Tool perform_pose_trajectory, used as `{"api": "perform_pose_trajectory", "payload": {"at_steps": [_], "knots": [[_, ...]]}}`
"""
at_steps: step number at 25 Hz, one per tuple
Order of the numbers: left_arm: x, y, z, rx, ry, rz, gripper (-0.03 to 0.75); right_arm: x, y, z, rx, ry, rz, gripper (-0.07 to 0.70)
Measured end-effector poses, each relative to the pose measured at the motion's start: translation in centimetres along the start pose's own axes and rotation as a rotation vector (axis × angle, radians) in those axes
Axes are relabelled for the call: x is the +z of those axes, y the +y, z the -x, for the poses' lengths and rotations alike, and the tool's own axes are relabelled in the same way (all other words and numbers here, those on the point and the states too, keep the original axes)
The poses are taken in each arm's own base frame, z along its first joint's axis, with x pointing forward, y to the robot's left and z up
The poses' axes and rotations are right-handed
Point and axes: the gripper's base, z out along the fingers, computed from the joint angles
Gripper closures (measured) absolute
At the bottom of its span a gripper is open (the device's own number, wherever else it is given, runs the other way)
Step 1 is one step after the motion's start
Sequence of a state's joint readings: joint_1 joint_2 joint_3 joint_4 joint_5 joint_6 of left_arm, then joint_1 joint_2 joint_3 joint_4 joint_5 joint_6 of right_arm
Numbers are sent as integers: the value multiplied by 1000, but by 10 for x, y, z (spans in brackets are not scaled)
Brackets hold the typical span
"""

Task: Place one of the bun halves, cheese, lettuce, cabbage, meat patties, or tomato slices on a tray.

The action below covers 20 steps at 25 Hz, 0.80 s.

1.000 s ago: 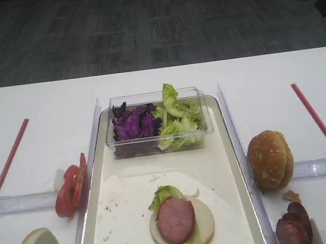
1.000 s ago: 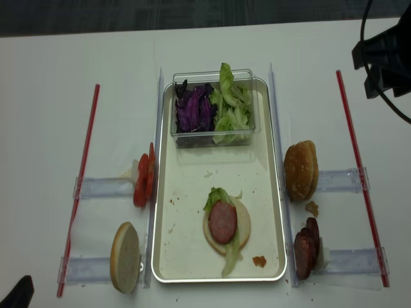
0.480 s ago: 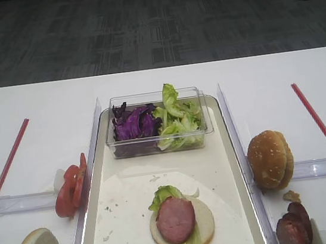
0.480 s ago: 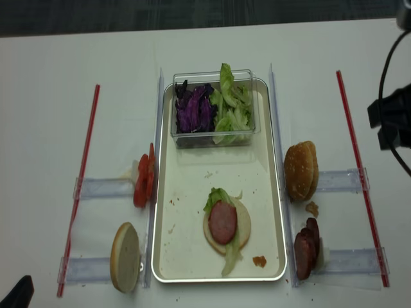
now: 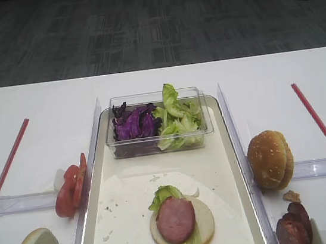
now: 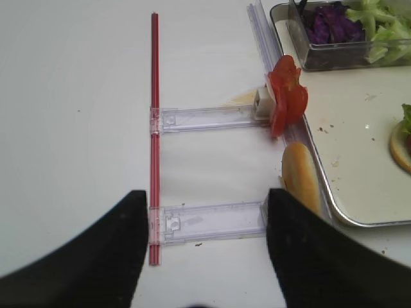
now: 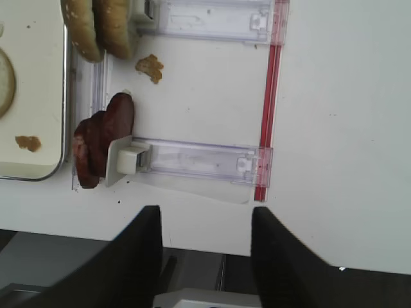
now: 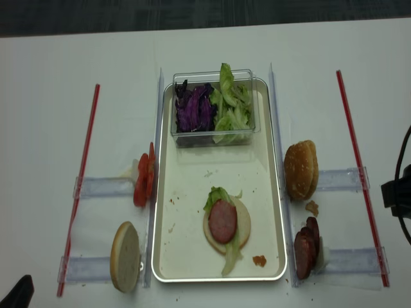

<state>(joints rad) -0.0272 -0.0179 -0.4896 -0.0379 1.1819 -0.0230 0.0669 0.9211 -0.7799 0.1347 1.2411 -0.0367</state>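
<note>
Both the right gripper [image 7: 204, 256] and left gripper [image 6: 205, 256] hang open, empty. Meat patties [image 7: 99, 144] beside the tray [image 8: 276, 192] look soft, greasy; pinch one across its edges.

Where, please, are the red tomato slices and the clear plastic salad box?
red tomato slices [image 8: 143, 183]: realsense high view, just left of the tray.
clear plastic salad box [image 5: 157, 144]: high view, the tray's far end.

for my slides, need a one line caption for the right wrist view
Open right gripper hovering off the table edge, near stacked meat patties beside the tray.
</note>
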Motion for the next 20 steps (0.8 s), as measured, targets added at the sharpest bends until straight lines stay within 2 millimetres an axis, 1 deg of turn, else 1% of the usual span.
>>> {"api": "perform_pose_trajectory", "payload": {"at_steps": [9, 20], "knots": [[0, 0, 0, 0, 0, 0, 324, 0, 0, -35, -7, -56, 0, 280], [0, 0, 0, 0, 0, 0, 324, 10, -2, -72, -14, -97, -1, 280]]}}
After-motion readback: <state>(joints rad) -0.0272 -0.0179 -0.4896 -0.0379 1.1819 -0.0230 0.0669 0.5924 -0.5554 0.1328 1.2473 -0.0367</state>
